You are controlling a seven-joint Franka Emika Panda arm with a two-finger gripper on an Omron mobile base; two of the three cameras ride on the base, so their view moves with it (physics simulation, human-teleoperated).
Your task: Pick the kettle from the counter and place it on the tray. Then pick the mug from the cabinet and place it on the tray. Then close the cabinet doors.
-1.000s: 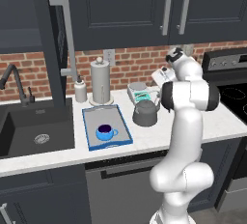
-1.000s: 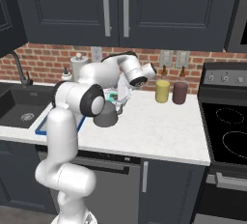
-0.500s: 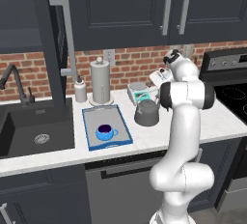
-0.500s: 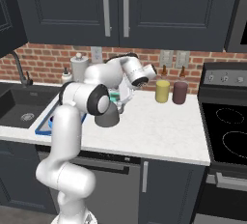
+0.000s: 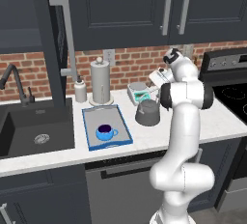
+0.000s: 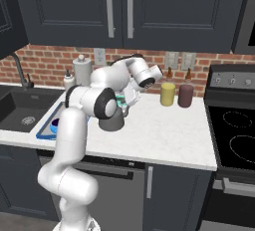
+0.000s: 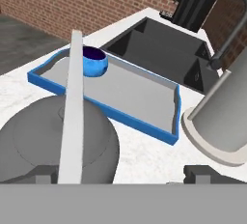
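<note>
With one mug on one tray, one kettle beside.

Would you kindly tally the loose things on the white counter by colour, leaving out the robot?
Blue: 2, the blue-rimmed grey tray and the round blue mug.
Dark grey: 1, the squat metal kettle.
White or pale: 3, paper-towel roll, small bottle, teal-screened device.
Yellow: 1, canister.
Maroon: 1, canister.
Total: 8.

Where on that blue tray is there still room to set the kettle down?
The tray is bare across its grey middle and the end nearest the paper-towel roll. The mug takes the far end. The kettle sits on the counter beside the rim.
</note>
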